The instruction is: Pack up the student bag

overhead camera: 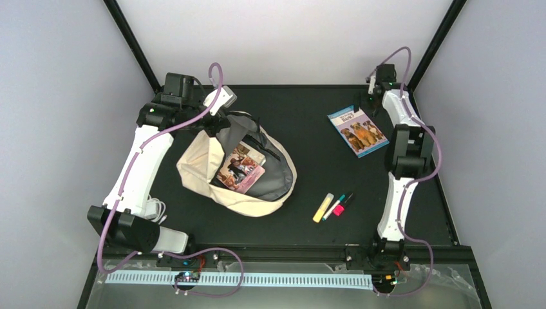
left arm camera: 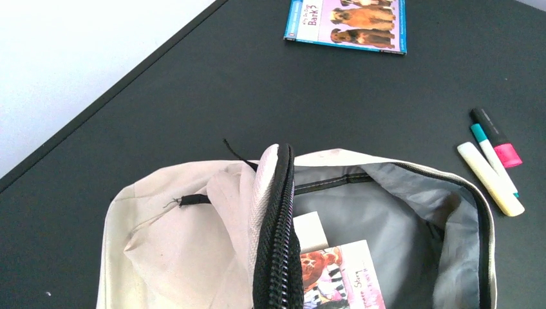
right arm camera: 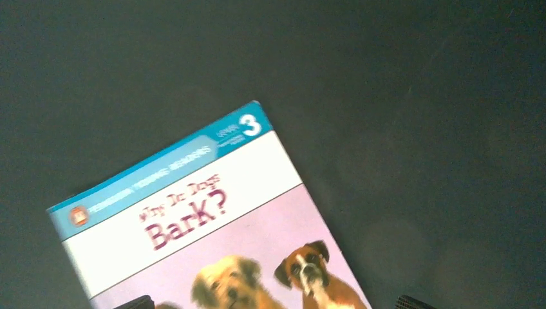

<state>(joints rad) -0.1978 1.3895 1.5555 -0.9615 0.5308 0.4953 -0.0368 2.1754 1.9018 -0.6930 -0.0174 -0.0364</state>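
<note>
— Position of the bag?
— The student bag [overhead camera: 207, 188] lies open on the left half of the table [overhead camera: 309, 177], with a storybook [overhead camera: 241, 168] inside. The left hand [overhead camera: 225, 118] is clamped tight on its raised zipper edge.
— Right hand?
— The right hand [overhead camera: 373, 96] is well apart from the bag, spread wide and empty above the dog book [overhead camera: 358, 131].

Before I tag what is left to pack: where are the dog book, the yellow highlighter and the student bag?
dog book [overhead camera: 358, 131], top external view, middle of the cover.
yellow highlighter [overhead camera: 323, 207], top external view, middle of the barrel.
student bag [overhead camera: 193, 164], top external view, cream fabric left of opening.
</note>
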